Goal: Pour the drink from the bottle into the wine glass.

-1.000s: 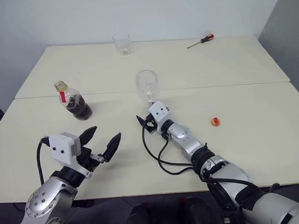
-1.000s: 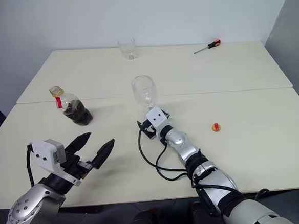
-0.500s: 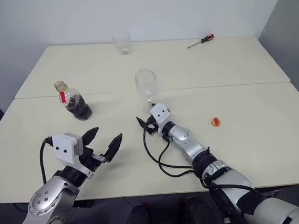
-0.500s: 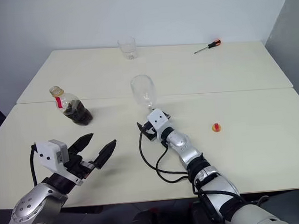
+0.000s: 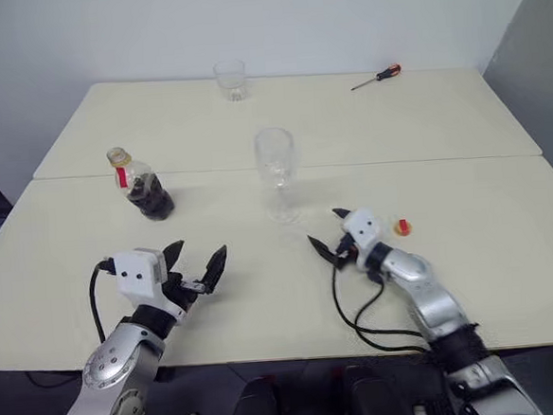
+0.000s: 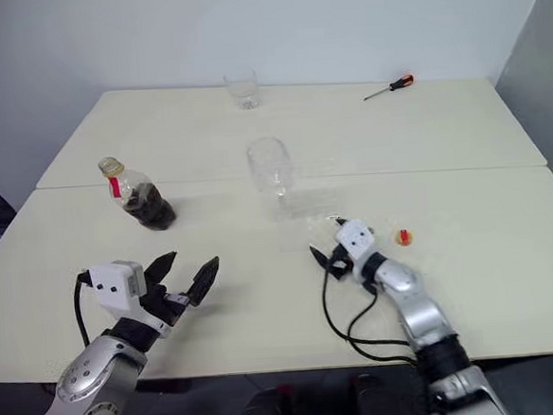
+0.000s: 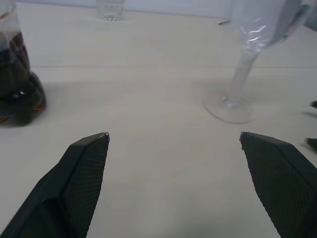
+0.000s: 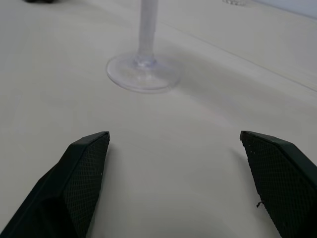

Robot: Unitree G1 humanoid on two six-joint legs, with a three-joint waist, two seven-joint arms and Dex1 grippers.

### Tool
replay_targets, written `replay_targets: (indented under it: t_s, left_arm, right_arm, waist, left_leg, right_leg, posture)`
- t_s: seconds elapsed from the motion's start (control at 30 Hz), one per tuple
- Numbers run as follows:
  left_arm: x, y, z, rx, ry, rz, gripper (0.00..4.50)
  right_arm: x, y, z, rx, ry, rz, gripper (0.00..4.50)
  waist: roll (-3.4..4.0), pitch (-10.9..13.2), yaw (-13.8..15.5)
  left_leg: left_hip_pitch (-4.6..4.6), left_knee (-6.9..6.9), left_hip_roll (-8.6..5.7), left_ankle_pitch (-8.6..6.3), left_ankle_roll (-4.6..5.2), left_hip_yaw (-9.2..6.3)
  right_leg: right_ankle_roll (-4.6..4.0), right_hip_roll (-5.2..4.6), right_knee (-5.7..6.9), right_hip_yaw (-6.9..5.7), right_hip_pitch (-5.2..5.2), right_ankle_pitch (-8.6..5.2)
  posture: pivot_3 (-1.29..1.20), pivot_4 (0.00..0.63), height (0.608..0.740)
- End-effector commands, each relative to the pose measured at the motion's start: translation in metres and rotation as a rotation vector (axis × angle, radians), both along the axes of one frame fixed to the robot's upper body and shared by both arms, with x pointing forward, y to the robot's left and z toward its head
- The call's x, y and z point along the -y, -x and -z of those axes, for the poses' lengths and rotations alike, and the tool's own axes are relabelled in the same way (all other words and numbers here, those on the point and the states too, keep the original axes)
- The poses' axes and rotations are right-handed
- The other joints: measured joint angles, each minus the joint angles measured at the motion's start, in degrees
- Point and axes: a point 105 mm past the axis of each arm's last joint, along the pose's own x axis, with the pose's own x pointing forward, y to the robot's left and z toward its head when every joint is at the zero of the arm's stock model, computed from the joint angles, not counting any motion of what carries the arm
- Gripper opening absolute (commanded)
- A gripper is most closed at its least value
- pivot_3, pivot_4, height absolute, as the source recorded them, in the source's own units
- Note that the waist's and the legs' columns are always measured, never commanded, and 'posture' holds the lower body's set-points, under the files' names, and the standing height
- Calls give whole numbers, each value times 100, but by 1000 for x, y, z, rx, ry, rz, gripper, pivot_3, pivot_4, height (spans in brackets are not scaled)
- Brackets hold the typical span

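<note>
While both sets of jaws stand spread and empty, the bottle, light and slippery, looks best gripped around its squat belly.

Table cream; bottle clear, red label, dark drink; screwdriver handle red, perhaps black-banded.

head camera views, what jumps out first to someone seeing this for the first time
An empty wine glass stands upright mid-table, with a small bottle of dark drink off to the robot's left, its cap off. Both black pincers hang open and empty over the near half of the table: the left pincer below the bottle, the right pincer just short of the glass's foot. A red-handled screwdriver and a clear tumbler sit at the far edge.
</note>
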Motion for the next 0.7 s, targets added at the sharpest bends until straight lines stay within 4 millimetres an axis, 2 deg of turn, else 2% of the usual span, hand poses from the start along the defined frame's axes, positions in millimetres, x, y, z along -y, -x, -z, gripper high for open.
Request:
replay_targets:
  t_s: [0.03, 0.1, 0.23, 0.3, 0.43, 0.7]
  left_arm:
    - [-14, -5, 5, 5, -47, -107, 4500]
    - [-24, -9, 9, -2, -69, -174, 4500]
    - [-45, -18, 4, 32, -112, -297, 4500]
    - [-52, -22, -1, 55, -135, -331, 4500]
    - [-65, -33, -13, 110, -185, -374, 4500]
    - [-62, -54, -30, 198, -254, -372, 4500]
  right_arm:
    - [3, 17, -36, 56, -75, -64, 4493]
    - [3, 35, -47, 61, -88, -129, 4493]
    - [-7, 77, -76, 55, -157, -300, 4493]
    - [-9, 89, -87, 52, -178, -342, 4493]
    - [-9, 97, -103, 47, -214, -355, 4493]
    - [-12, 93, -115, 47, -266, -323, 4493]
  waist:
    - [0, 0, -24]
    - [0, 0, -20]
    - [-2, 1, -2]
    - [-3, 0, -4]
    - [-8, -3, 0]
    - [-9, -3, 0]
  left_leg:
    - [-1, -1, -2, 0, 0, 0]
    - [-1, -2, -3, -1, 0, -1]
    - [-5, -1, -2, -1, 0, -7]
    - [-6, 1, -2, -1, 0, -8]
    - [-7, 3, -7, 0, 0, -10]
    - [-7, 3, -8, 0, -1, -8]
  right_leg:
    - [0, 5, 0, 1, -1, 0]
    - [0, 12, -1, 0, -3, 0]
    - [0, 14, -2, -6, -3, -1]
    - [1, 13, -3, -6, -2, -1]
    - [1, 13, -5, -10, 0, -1]
    - [1, 12, -6, -9, 0, 0]
  posture:
    - [0, 150, 740]
    - [0, 150, 740]
    - [0, 150, 740]
    - [0, 150, 740]
    - [0, 150, 740]
    - [0, 150, 740]
